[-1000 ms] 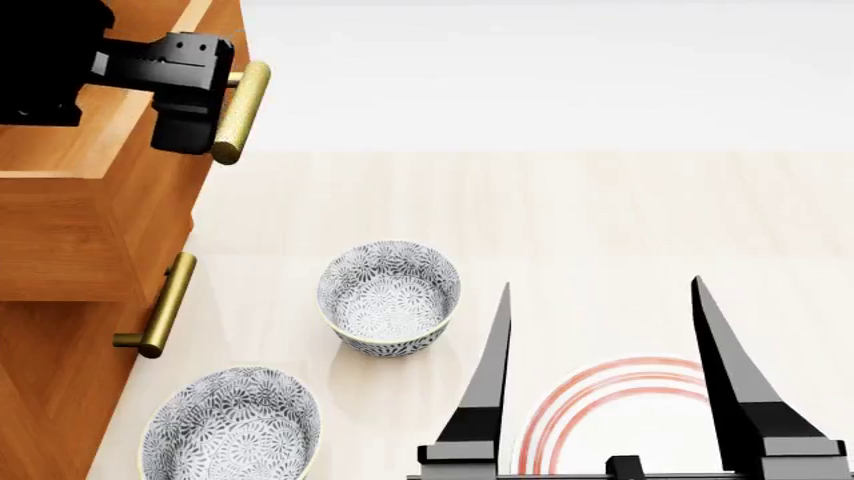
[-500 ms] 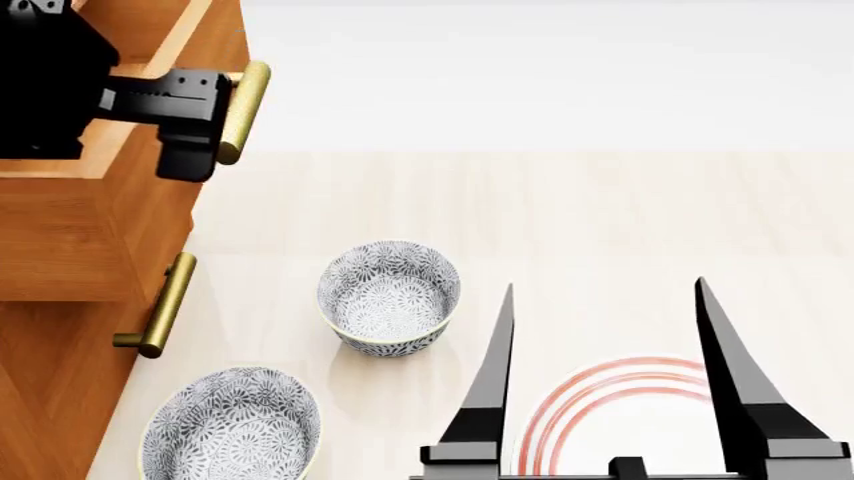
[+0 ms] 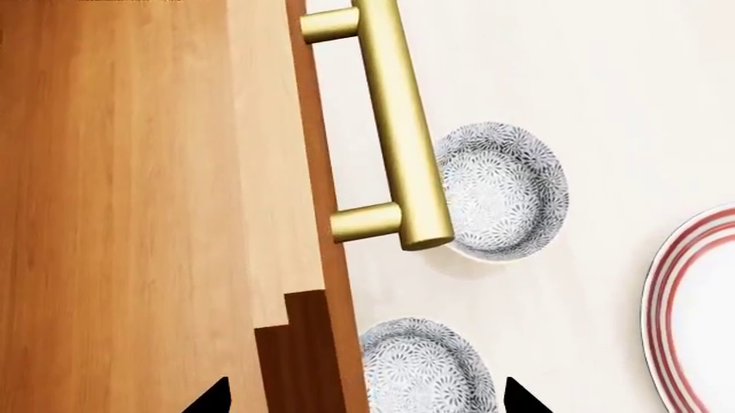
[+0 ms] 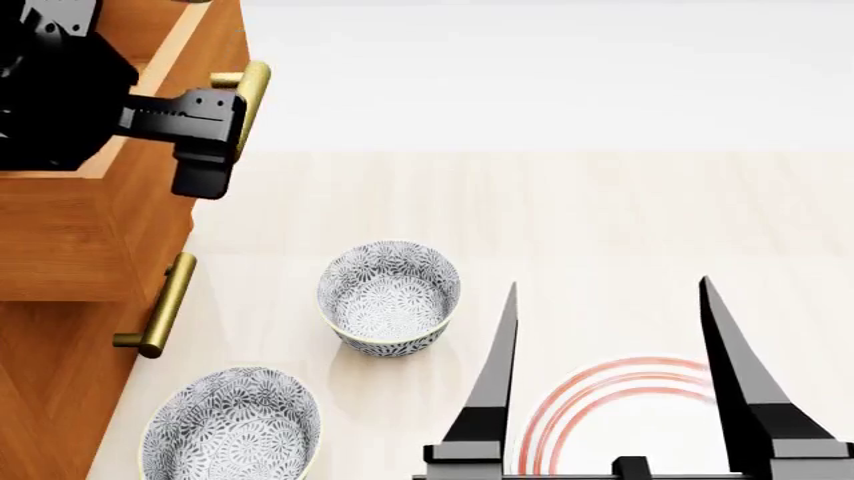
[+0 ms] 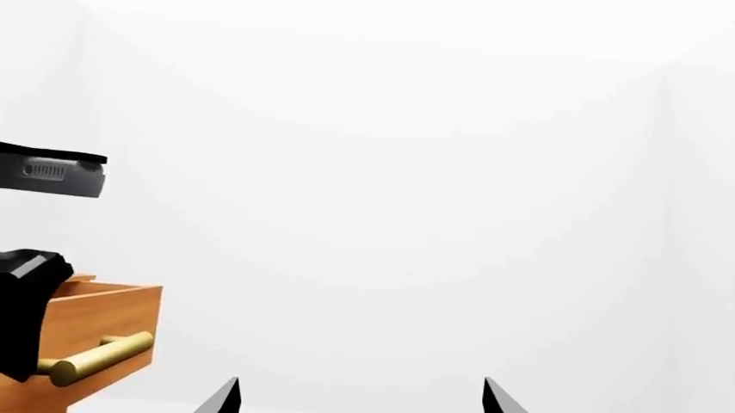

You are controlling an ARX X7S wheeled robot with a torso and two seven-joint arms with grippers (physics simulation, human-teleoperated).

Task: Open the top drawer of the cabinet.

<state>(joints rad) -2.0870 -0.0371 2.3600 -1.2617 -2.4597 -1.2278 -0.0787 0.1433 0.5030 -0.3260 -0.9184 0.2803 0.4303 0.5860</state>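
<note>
The cabinet (image 4: 54, 400) stands at the left of the head view. Its top drawer (image 4: 80, 240) is pulled out, and its pale wood inside (image 3: 126, 172) shows in the left wrist view. Along the drawer's front runs the brass bar handle (image 4: 251, 100) (image 3: 397, 129). My left gripper (image 4: 203, 150) (image 3: 365, 403) is open beside the handle's near end, over the drawer's front edge, holding nothing. My right gripper (image 4: 607, 380) (image 5: 361, 400) stands open low at the front, over the plate, far from the cabinet. From the right wrist view the drawer (image 5: 103, 314) juts out with its handle (image 5: 98, 357).
The lower drawer's brass handle (image 4: 163, 305) sticks out below the top drawer. Two patterned bowls (image 4: 388, 295) (image 4: 234, 425) sit on the pale table close to the cabinet. A red-ringed white plate (image 4: 614, 405) lies under my right gripper.
My left gripper has come off the handle's middle and slid along it toward its near end, pulling back slightly. The right arm has hardly moved.
</note>
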